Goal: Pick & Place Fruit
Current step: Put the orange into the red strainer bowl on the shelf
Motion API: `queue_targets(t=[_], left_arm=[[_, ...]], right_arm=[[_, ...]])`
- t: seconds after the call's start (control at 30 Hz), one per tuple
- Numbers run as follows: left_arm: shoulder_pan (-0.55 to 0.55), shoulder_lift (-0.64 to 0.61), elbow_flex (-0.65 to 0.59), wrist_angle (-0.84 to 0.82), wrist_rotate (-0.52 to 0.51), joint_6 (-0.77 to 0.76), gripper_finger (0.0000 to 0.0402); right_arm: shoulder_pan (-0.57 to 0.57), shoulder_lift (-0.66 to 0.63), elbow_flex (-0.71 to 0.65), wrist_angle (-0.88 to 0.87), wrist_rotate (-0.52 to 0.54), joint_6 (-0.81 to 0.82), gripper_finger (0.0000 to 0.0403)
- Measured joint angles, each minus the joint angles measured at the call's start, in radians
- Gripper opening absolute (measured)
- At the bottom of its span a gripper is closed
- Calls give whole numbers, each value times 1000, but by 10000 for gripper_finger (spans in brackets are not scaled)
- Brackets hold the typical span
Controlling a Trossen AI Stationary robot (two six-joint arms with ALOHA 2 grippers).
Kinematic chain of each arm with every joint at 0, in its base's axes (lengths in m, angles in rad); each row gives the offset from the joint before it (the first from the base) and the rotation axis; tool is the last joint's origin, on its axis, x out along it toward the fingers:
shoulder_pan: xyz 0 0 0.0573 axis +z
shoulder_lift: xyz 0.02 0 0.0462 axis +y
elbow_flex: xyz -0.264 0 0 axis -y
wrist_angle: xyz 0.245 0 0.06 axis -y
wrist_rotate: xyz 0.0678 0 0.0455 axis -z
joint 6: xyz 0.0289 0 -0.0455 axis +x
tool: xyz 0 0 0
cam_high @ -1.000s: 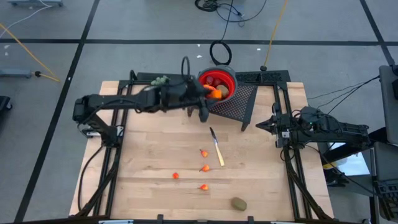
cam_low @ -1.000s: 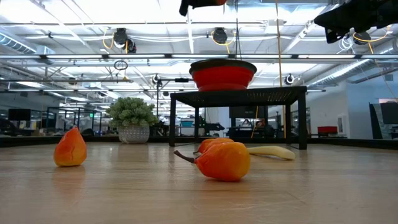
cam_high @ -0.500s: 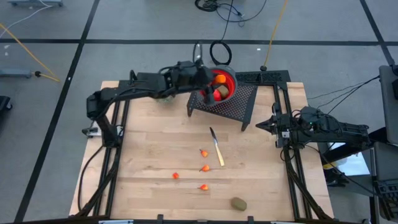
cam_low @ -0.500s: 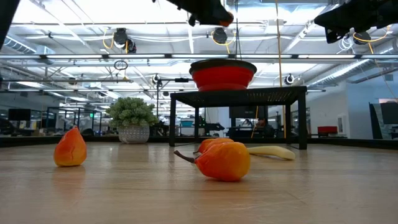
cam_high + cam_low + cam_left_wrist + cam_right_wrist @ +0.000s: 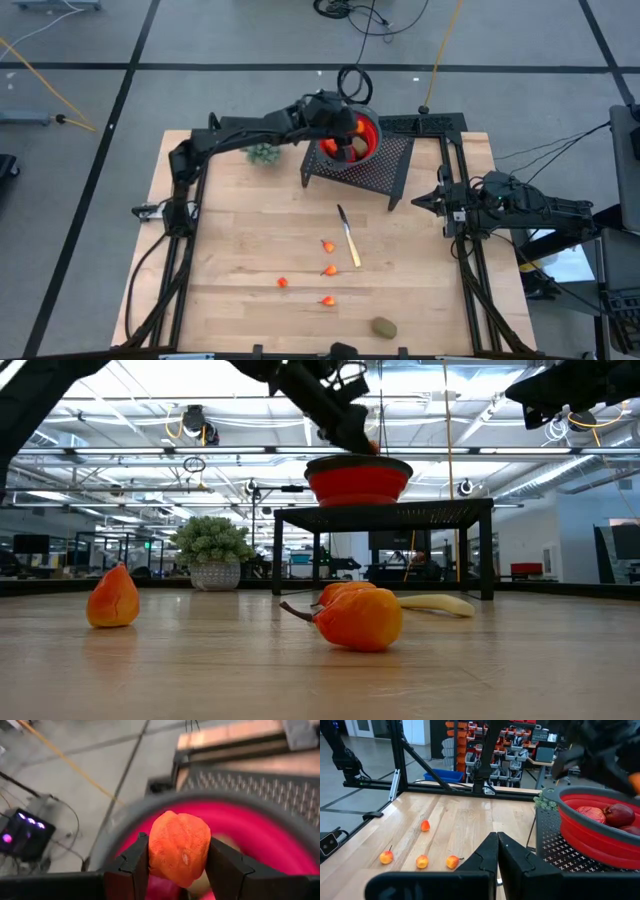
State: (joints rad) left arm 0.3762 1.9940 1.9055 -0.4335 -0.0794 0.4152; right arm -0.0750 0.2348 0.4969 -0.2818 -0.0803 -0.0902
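My left gripper (image 5: 343, 128) is over the red bowl (image 5: 368, 128), which stands on a black mesh stand (image 5: 385, 165) at the table's far edge. It is shut on an orange fruit (image 5: 179, 847). In the low view the gripper (image 5: 345, 422) hangs just above the bowl's rim (image 5: 358, 464). Dark red fruit (image 5: 619, 813) lies in the bowl. Several tiny orange fruits (image 5: 327, 246) and a brownish-green oval (image 5: 384, 327) rest on the wood. My right gripper (image 5: 497, 855) waits shut at the table's right side (image 5: 418, 200). My left gripper pinches the orange fruit by its two opposite sides (image 5: 152, 851) between its two fingers (image 5: 135, 865). The fingers slant downward from the table's left toward the bowl. The fruit is lifted clear, over the bowl's inside.
A yellow-handled knife (image 5: 348, 236) lies mid-table next to the small orange fruits. A pale green knobbly bunch (image 5: 262, 153) sits left of the stand, under my left arm. Black frame rails (image 5: 470, 260) run along both table sides.
My left gripper has carried the orange fruit toward the table's far edge, from the bowl's near rim to over the bowl. It has come down toward the rim and rolled at the wrist, and it has stayed shut on the fruit.
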Motion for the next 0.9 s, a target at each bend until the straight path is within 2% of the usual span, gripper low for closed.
queue_targets(t=[0.23,0.47,0.9], left_arm=[[28,-15,4,-165,-64,-9,159],[51,-39,4,-315,-58,-87,159],[49,-59,4,-347,1,-138,159]], right_arm=[[0,0,0,0,0,27,4],[0,0,0,-1,0,26,4],[0,0,0,0,0,24,4]])
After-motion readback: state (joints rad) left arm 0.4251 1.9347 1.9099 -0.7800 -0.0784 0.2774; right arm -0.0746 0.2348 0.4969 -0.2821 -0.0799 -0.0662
